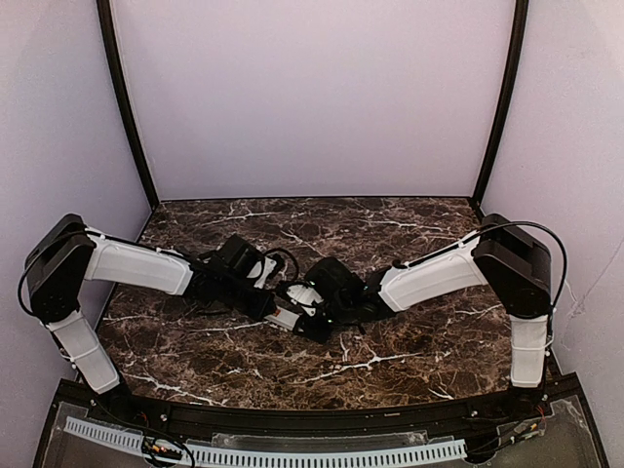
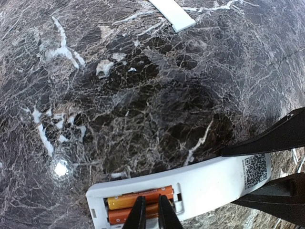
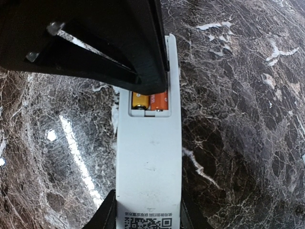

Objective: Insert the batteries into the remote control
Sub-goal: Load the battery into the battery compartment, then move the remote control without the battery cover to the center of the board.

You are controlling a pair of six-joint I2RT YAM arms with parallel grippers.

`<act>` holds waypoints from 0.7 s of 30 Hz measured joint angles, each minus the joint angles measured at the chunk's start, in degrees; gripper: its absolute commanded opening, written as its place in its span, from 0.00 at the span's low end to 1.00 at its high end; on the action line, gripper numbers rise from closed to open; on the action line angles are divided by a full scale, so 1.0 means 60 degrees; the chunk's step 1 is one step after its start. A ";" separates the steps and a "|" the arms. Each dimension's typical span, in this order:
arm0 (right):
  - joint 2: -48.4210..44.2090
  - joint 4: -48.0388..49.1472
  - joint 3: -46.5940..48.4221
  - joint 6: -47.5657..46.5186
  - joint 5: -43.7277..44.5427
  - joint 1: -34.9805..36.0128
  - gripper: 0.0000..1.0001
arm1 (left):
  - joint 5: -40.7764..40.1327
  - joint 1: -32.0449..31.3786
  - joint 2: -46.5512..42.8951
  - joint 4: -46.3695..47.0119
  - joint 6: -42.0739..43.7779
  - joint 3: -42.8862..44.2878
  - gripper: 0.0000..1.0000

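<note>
Dark marble table (image 1: 409, 361) bears the work, with both arms meeting at its middle. The right pincer (image 3: 145, 217) is clamped on the label end of the remote (image 3: 148, 162), likely to steady it with the slot facing up. Two batteries (image 2: 140, 196) lie side by side in that slot, directly under the left pincer (image 2: 151, 213). Its fingers are nearly together, seemingly to press them home. Well beyond it lies a white strip (image 2: 174, 14), perhaps the cover.
</note>
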 measured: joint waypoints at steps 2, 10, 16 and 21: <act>0.0000 0.0000 0.0000 -0.0004 0.0004 0.0000 0.03 | -0.0113 -0.0004 -0.0011 0.0000 0.0007 0.0000 0.15; -0.0080 0.0350 -0.0288 -0.0244 0.0171 -0.0004 0.57 | -0.0098 0.0408 -0.0346 -0.0277 -0.0189 -0.0076 0.39; -0.0543 0.0255 -0.0838 -0.0488 0.0594 -0.0153 0.68 | -0.0069 0.0958 -0.0962 -0.0685 -0.0284 -0.0131 0.49; -0.0663 0.0189 -0.0958 -0.0616 0.0692 -0.0474 0.68 | -0.0091 0.1213 -0.0994 -0.0707 -0.0299 -0.0127 0.52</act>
